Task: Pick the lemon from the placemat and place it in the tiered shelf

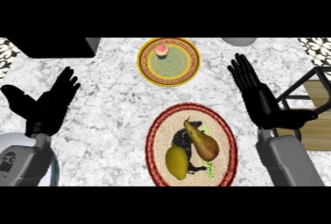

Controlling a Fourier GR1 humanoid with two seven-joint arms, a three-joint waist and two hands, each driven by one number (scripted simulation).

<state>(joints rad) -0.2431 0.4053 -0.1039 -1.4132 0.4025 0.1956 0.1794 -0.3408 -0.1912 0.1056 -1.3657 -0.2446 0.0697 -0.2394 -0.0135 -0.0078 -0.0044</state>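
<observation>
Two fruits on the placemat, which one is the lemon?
The lemon is the plain yellow oval fruit at the lower left of the placemat. The pear beside it, up and to the right, is brownish and tapers to a stem.

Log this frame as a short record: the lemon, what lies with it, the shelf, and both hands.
lemon: lying on the placemat, not held
pear: same placemat, right of the lemon
plate: yellow, beyond the placemat, holds a cupcake
shelf: at the right edge, dark frame, wooden board
left hand: open, at the left, holding nothing
right hand: open, between placemat and shelf, holding nothing
status: lemon not yet picked
</observation>
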